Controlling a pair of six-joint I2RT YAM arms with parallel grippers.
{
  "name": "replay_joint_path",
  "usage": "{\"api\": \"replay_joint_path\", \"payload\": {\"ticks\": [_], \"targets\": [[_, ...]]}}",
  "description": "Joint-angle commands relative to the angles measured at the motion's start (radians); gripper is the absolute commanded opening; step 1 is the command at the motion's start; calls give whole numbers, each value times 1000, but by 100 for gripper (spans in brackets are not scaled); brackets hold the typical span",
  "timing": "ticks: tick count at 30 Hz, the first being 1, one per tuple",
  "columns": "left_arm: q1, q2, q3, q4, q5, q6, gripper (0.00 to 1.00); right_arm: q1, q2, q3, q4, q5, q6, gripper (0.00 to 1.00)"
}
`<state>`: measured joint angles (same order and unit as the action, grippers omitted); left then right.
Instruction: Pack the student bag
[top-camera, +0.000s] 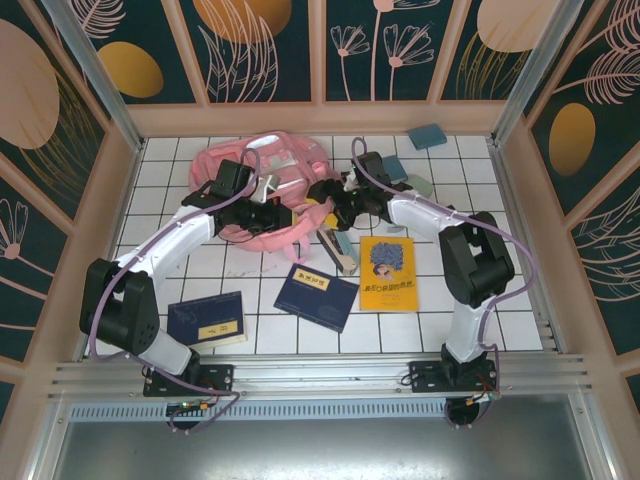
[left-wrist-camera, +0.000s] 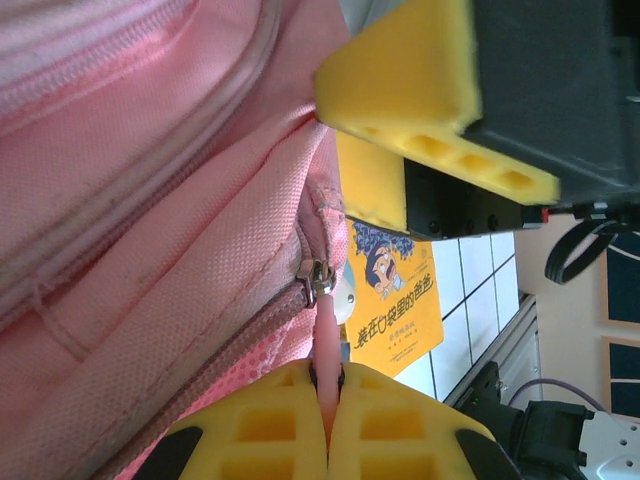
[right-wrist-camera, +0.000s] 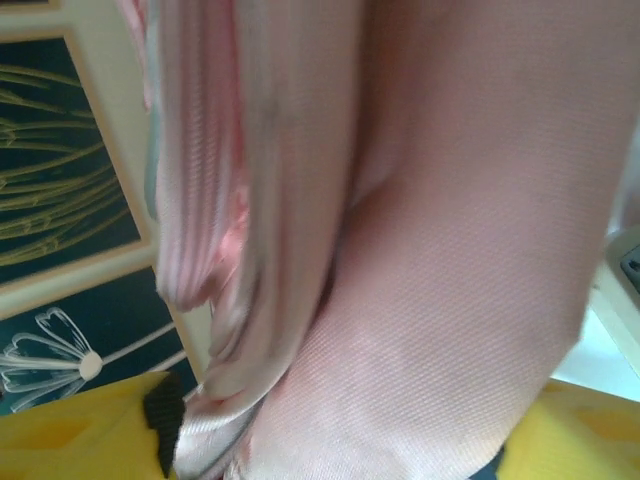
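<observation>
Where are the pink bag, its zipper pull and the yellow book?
pink bag (top-camera: 212, 162): top view, left side fabric.
zipper pull (left-wrist-camera: 318, 278): left wrist view, metal slider.
yellow book (top-camera: 388, 272): top view, cover middle.

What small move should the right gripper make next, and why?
Probably close the right gripper on the bag: its fingers stand apart around the fabric, while the left gripper pinches the zipper tab, so bracing would help the pull.

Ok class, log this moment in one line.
left gripper shut on zipper pull | right gripper open around student bag | yellow book unpacked
</observation>
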<state>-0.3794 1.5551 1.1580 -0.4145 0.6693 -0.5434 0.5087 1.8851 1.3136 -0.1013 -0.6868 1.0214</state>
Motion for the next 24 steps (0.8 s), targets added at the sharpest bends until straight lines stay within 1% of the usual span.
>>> {"api": "replay_joint_path", "payload": {"ticks": [1,4,5,7,14,18,24], "targets": [[-9,-18,22,38,35,30,0,12,46,57,83,13,14,60],[-9,-30,1,33,25,33,0,10,68,79,81,39,-5,35],[-9,-34,-4,25,15,40,0,8,75,82,79,44,-7,23],[-9,-40,-8,-2,-12,60,0,0,83,78,93,44,-5,1],[-8,-70,0,-112,-169,116,0,-52,75,41,110,53,-5,0],[-9,-93,-13,-131,-208,114,0,-85,62,29,116,54,-4,0],[-7,-129,-64,-135,-236,114,0,-127,51,40,111,49,-10,0]]}}
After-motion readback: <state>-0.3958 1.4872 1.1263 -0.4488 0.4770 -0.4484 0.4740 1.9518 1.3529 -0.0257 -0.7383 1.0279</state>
